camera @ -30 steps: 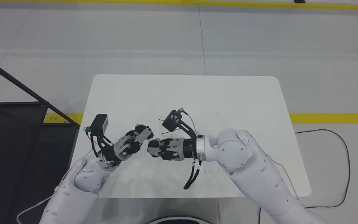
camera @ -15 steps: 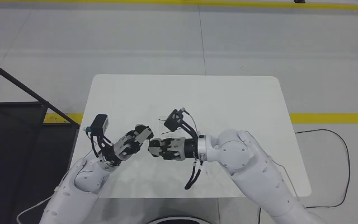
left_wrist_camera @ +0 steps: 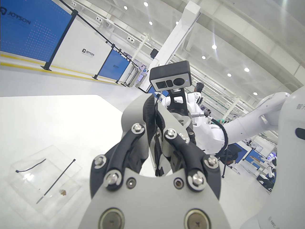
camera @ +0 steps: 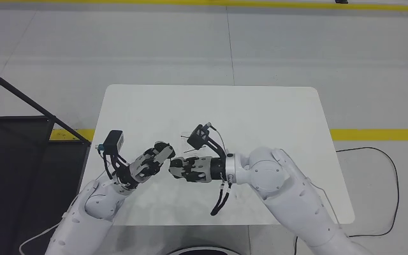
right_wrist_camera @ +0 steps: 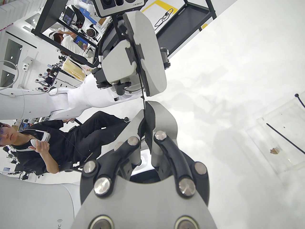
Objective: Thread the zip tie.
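Top view finds nothing moved over the last second, left claw (camera: 164, 153) and right claw (camera: 173, 168) tip to tip above the desk (camera: 268, 115) near its left, each clenched on the zip tie (right_wrist_camera: 143, 98) spanning them, so threading appears paused in fine alignment.

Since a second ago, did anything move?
No, nothing moved. The left end effector and right end effector stay shut on the zip tie, tip to tip above the table.
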{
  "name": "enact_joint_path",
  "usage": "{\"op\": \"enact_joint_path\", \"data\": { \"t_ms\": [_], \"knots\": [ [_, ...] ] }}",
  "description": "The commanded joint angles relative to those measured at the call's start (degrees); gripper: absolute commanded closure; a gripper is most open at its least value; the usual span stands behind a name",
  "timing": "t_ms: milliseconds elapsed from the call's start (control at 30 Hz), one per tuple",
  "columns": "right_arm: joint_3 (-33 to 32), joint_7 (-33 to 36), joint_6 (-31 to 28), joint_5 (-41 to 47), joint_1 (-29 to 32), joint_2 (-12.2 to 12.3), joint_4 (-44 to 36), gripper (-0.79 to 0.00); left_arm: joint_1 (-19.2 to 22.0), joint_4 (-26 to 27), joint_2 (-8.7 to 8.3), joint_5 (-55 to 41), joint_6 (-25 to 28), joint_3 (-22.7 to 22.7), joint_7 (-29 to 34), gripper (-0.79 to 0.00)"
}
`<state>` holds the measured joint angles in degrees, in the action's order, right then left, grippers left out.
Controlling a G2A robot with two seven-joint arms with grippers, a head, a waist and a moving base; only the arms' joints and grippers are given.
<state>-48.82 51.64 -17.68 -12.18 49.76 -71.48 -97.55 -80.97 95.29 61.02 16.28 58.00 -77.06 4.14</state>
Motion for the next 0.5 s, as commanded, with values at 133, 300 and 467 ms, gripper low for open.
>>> {"op": "enact_joint_path", "data": {
  "t_ms": [133,300,467],
  "knots": [
    [0.0,0.1,-0.1,0.1,0.0,0.0,0.1,0.000,0.0,0.0,0.01,0.0,0.0,0.0,0.0,-0.055],
    [0.1,0.3,0.0,0.0,-0.1,0.0,0.1,0.000,0.0,0.0,0.05,0.1,0.0,-0.1,-0.2,-0.102],
    [0.1,0.3,0.1,0.0,-0.2,0.0,0.1,0.000,0.0,0.0,0.07,0.2,0.0,0.0,-0.3,-0.089]
  ]
}}
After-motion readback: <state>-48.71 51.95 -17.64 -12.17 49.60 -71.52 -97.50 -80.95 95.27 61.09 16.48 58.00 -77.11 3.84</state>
